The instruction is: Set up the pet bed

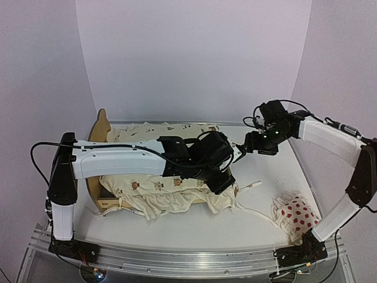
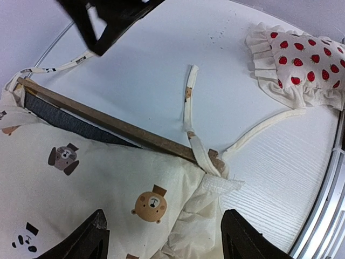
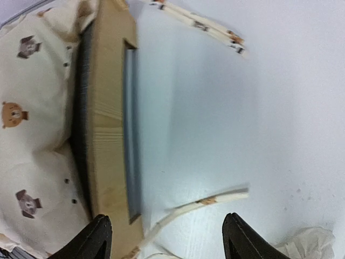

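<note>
We see the bed [image 1: 105,204] lying lengthwise left to right across the counter [image 1: 194,227], headboard [image 1: 102,127] at left; our left hand [image 2: 161,240] and right hand [image 3: 167,240] gape wide, empty.

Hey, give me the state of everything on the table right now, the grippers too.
pet bed: upright, cushion covering its base.
cushion: on the pet bed, rumpled, ties undone.
pillow: on the table, off the pet bed.
left gripper: open, empty, over the cushion.
right gripper: open, empty.

We can read no text, number or brand anywhere; the cushion [image 2: 108,178] print shows only animal faces.
</note>
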### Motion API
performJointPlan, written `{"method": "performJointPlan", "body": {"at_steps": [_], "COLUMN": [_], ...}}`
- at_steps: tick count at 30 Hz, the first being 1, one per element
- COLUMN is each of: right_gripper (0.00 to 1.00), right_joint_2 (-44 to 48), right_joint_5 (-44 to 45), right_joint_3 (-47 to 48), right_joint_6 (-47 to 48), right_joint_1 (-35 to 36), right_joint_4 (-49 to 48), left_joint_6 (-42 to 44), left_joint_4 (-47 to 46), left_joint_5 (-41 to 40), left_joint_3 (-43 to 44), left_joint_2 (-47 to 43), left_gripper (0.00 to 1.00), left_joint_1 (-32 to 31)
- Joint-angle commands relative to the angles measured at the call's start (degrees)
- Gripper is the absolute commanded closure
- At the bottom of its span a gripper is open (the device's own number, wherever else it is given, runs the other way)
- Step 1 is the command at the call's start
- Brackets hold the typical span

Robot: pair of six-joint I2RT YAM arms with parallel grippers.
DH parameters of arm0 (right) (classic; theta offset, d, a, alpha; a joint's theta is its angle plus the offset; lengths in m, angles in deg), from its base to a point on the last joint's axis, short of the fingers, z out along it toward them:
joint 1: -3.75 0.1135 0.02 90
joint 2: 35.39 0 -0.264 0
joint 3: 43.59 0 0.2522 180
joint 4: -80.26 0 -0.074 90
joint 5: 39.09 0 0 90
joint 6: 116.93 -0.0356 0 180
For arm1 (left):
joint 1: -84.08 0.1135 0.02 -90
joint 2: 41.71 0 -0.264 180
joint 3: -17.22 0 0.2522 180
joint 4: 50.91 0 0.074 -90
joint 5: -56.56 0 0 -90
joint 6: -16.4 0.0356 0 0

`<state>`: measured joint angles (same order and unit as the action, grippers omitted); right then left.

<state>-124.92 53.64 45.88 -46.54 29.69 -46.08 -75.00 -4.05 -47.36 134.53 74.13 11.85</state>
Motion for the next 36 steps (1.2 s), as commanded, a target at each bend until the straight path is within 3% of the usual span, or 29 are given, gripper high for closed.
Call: {"method": "performJointPlan", "body": {"at_steps": [1,11,13,18,19,36], "right_gripper": [0.28,0.28,0.28,0.28,0.29,0.31], "right_joint_2": [5.1,9.9,10.3,11.6,11.7,15.5], "right_joint_5": [-2.2,-4.6,-5.9,-11.5,-13.0,-38.0], "right_joint_3": [-6.8,-13.8,-14.6,-16.7,-17.1,-20.6], "right_joint_6": [-1.0,-1.1,-1.3,-1.5,-1.5,2.4], "right_joint_1": [-3.8,-4.3,-4.3,-4.3,-4.3,-4.3], "right_joint_4": [1.6,1.4,1.1,-1.5,-2.2,-16.7], "left_joint_6": [1.3,1.0,0.9,0.2,0.2,2.8], "left_joint_4": [0.5,6.3,7.1,8.9,8.1,-2.4], "left_joint_5": [-0.6,-9.9,-13.3,-17.5,-17.9,-21.0], "left_joint_3": [4.6,8.2,8.8,10.2,9.4,-2.0], "left_joint_2": [2.7,10.3,11.5,11.6,10.4,-9.5], "left_gripper": [0.35,0.44,0.53,0.95,0.99,1.00], "left_joint_1": [-0.3,-0.3,-0.3,-0.3,-0.3,0.8]}}
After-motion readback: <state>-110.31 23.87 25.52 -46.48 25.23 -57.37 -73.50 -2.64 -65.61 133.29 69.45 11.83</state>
